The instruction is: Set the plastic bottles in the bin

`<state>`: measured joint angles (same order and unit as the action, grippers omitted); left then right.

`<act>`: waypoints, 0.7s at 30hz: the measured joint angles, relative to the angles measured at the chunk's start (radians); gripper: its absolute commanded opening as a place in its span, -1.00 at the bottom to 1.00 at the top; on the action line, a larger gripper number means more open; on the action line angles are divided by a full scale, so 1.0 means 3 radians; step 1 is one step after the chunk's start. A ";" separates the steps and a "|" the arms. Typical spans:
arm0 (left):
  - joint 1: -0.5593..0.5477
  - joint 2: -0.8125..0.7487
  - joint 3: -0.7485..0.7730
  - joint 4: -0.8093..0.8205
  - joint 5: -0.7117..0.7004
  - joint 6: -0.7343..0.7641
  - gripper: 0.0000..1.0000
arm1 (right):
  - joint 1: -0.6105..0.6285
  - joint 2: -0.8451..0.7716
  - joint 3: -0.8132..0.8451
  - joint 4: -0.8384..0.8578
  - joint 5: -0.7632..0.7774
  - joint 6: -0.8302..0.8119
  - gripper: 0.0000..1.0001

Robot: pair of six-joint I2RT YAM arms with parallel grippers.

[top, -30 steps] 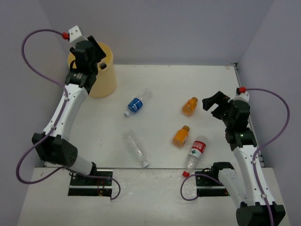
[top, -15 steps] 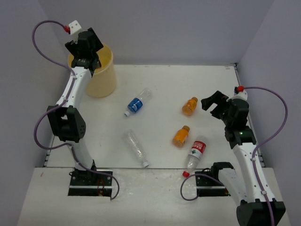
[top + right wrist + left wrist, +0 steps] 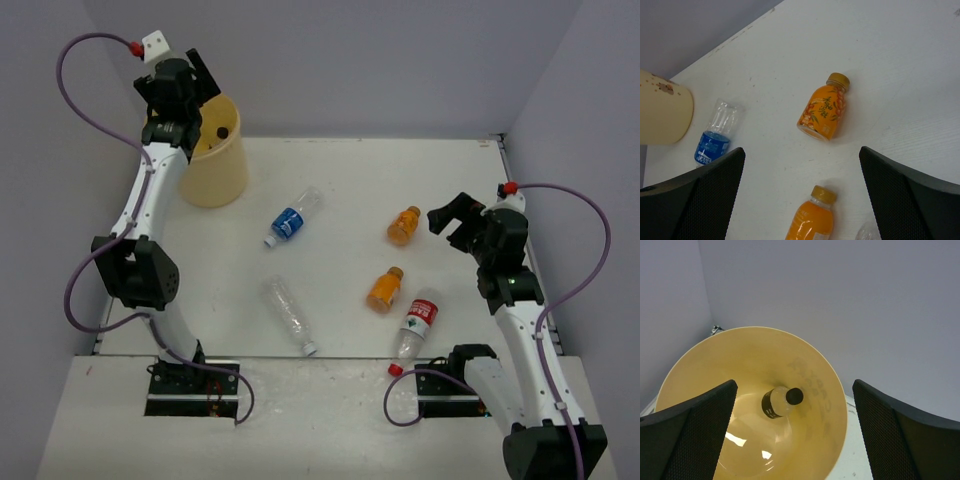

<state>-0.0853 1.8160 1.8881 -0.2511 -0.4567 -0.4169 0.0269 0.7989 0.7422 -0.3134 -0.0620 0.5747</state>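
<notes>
Directly under the left gripper (image 3: 795, 390): the mouth of the bin (image 3: 755, 330), rim nearly centred between the fingers. Jaws spread wide, nothing in them. Inside the bin, below the gap, a black-labelled bottle (image 3: 777, 402), dark cap pointing up toward the camera. Holding high over the opening makes sense: anything let go there lands inside the bin, not on the rim.

Right gripper (image 3: 801, 151): also released, empty, hanging over the bench (image 3: 340, 170). Just below and ahead of its gap, the far orange bottle (image 3: 823, 111) on its side, cap pointing away. Probably not the next pick, though the jaws bracket it. The near orange bottle (image 3: 809, 220) lies closer in, under the gripper. The blue-labelled bottle (image 3: 715, 137) is off beyond the left finger, toward the bin.

From overhead, well clear of both grippers: the clear unlabelled bottle (image 3: 288, 313) and the red-white labelled bottle (image 3: 417, 320), both near the bench's front edge. Five are left out and one is in.

Hard to make out:
- Whether the binned bottle rests on the bottom or leans on the wall; glare hides the floor.
- Its label text is unreadable.
- The right wrist view cuts the near orange bottle at the frame edge.
- The overhead view shows only a dark speck in the bin.
</notes>
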 measured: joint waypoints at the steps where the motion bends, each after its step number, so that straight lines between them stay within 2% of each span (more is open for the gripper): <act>1: 0.0000 -0.0013 0.0000 -0.0003 0.0076 0.0023 1.00 | 0.0000 -0.0001 0.0000 0.0000 0.0000 0.0000 0.98; 7: -0.0125 -0.0247 -0.0356 0.0059 0.1290 0.0722 1.00 | 0.0000 -0.0003 0.0000 0.0001 -0.0014 -0.0001 0.97; 14: -0.0852 -0.0750 -0.1372 0.0049 0.2488 0.1957 1.00 | 0.0000 0.0009 0.0003 -0.0001 -0.0041 -0.0038 0.97; 17: -0.0959 -0.0781 -0.1576 0.0023 0.2880 0.2254 1.00 | 0.0000 0.0041 0.0027 -0.0016 -0.0062 -0.0060 0.98; 21: -0.0901 -0.0660 -0.1600 -0.0022 0.3106 0.2420 1.00 | 0.0000 0.0068 0.0052 -0.0026 -0.0118 -0.0077 0.97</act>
<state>-0.3555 1.6181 1.4081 -0.2577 0.4751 0.3090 0.0269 0.8192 0.7578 -0.3213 -0.0973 0.5516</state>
